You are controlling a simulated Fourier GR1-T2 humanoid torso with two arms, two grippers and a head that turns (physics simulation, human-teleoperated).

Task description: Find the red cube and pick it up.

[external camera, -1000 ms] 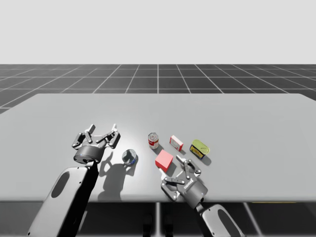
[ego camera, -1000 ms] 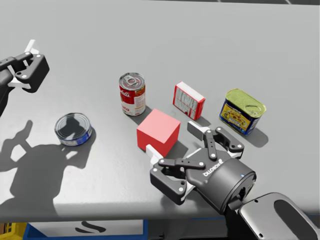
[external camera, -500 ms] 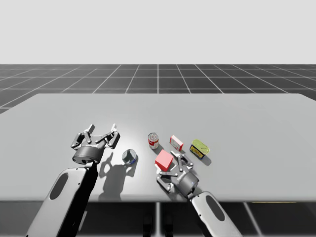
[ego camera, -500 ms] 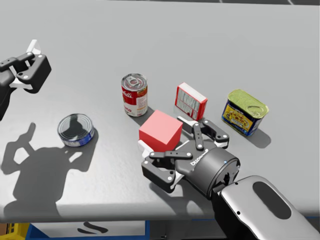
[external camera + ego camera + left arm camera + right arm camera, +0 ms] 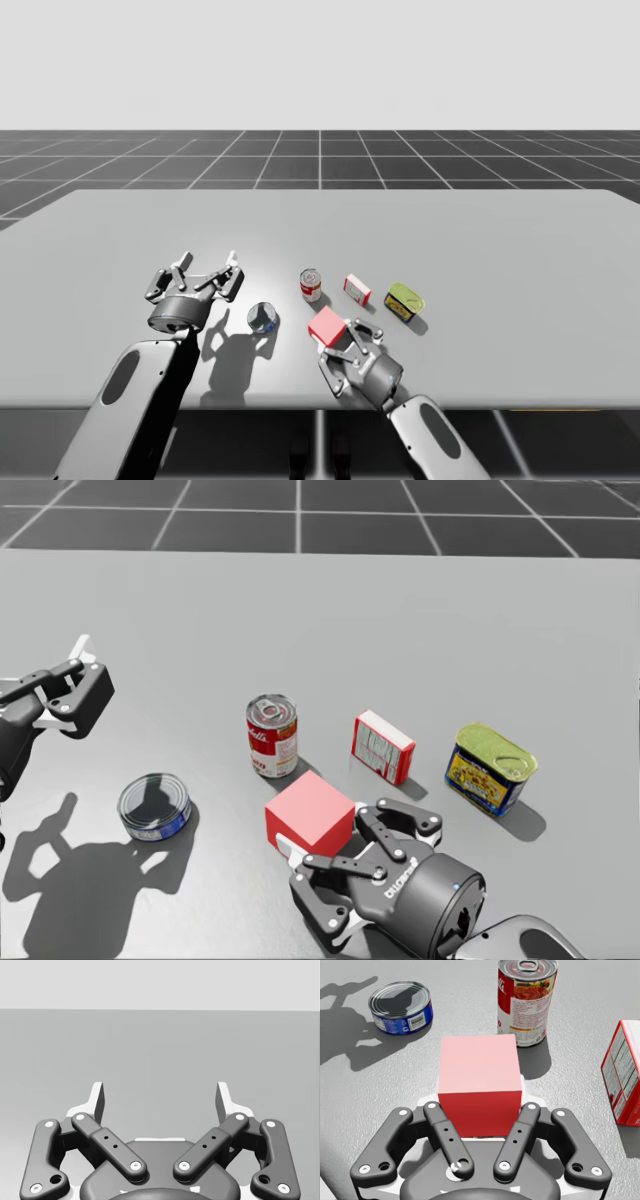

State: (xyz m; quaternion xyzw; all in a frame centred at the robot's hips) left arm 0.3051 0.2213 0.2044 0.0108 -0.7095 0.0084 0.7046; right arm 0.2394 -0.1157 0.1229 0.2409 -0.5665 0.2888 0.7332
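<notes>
Clamping red cube point(image 5: 479, 1077), right jaws (table point(image 5: 500, 370) edge near).

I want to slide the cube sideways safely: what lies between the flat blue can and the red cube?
Only bare table lies between the flat blue can and the red cube, as the head view shows.

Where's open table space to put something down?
Wide bare table lies beyond the red can, red box and green tin, and right of the tin. Crowded: that row, the red cube at my right gripper, the blue can.
</notes>
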